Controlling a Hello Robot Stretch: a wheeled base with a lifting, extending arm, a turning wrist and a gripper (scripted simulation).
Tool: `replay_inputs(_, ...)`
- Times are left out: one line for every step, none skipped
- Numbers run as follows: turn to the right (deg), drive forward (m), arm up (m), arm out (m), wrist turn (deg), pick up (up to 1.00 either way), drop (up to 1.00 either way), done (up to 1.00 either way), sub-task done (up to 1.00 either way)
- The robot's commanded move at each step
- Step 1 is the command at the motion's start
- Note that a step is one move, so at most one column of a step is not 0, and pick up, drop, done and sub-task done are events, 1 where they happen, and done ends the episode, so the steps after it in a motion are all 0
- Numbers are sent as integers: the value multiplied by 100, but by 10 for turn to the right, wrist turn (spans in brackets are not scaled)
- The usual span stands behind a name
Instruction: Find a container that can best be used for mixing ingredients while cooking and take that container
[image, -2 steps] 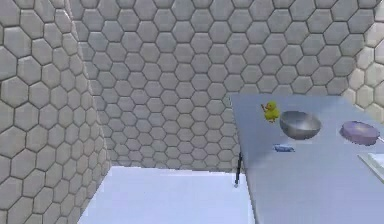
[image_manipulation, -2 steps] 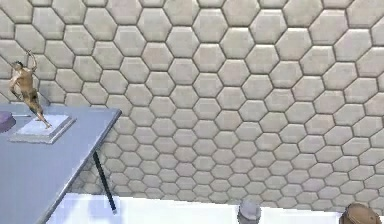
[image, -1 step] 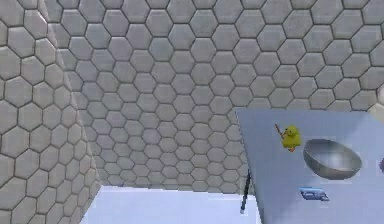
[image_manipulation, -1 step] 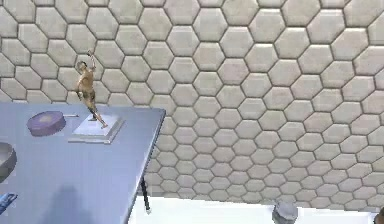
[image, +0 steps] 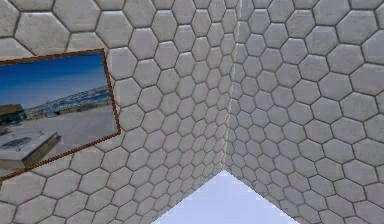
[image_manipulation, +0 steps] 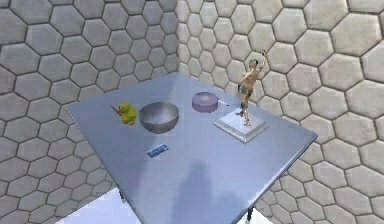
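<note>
Arm side view: a grey metal bowl (image_manipulation: 159, 117), probably the mixing container, is sitting upright on the tabletop (image_manipulation: 230, 165), between a yellow toy (image_manipulation: 125, 112) and a flat lilac dish (image_manipulation: 206, 101). Its bearing from the gripper, and the gripper's state, cannot be told.

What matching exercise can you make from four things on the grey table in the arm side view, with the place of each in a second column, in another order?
Things:
1. metal bowl
2. yellow thing
3. statue
4. small blue flat thing

Places:
A. just left of the bowl in the picture
B. nearer the picture's bottom than the bowl
C. between the yellow thing and the round lilac dish
D. farthest to the picture's right on the table

Pairs: 1-C, 2-A, 3-D, 4-B.
</note>
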Motion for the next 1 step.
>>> replay_inputs(0, 0, 50, 0, 0, 0, 0, 0, 0)
